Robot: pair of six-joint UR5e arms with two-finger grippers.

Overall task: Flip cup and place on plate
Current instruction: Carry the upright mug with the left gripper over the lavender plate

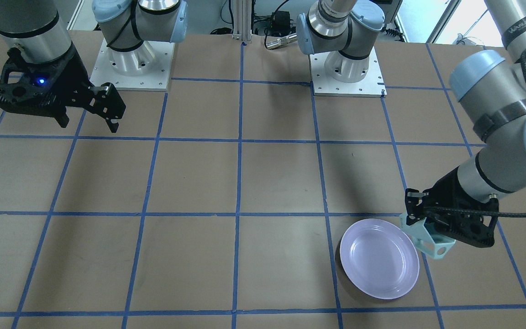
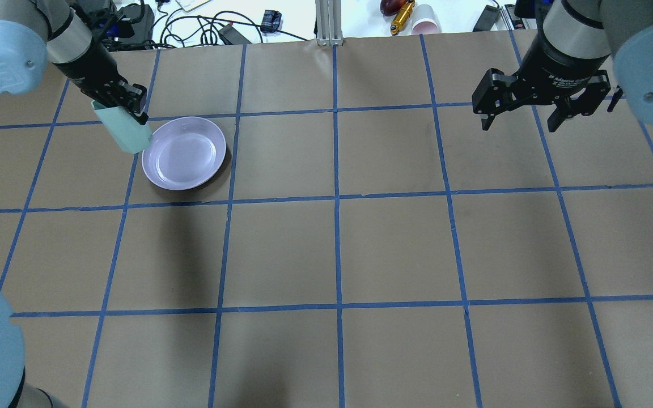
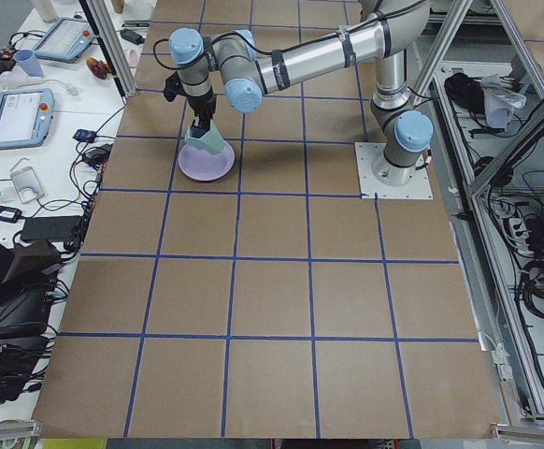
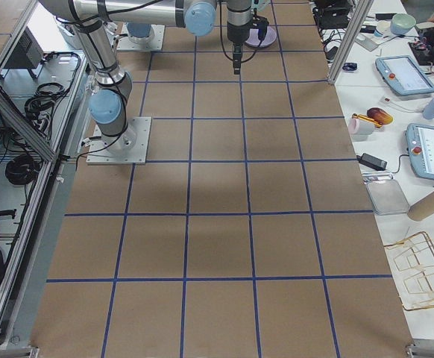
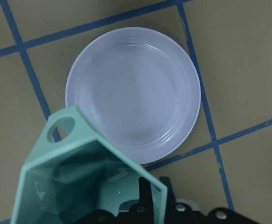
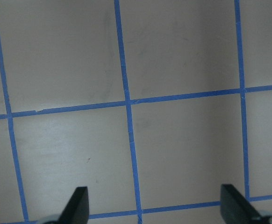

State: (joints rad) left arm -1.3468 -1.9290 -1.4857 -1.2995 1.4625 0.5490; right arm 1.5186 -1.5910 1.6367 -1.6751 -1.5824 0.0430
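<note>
Nearest, only brown surface (image 2: 281,255), ruled into squares by blue tape (image 2: 338,249).

Farther back on the left, plate (image 2: 185,154), lying flat and right way up beside a tape crossing.

Just left of plate, overlapping its left rim when seen from above: cup (image 2: 122,131), tilted, clamped in left pincer (image 2: 132,109). Gripped by the wall at the rim, apparently with one finger inside and one outside, so a narrow spread closed on that wall. Mouth turned toward the wrist camera, darker inside showing. Handle (image 5: 63,126) on the side away from the pincer. Seemingly lifted off the surface. Cannot tell whether touching the plate's rim.

Well off to the right, a little farther back than plate: right pincer (image 2: 519,123), hanging above the surface. Spread wide, nothing between the fingers (image 6: 77,207), only tape lines below.

Farthest, past the surface's far edge: tangled cables (image 2: 190,25) on the left and an aluminium post (image 2: 329,22) at the middle.
</note>
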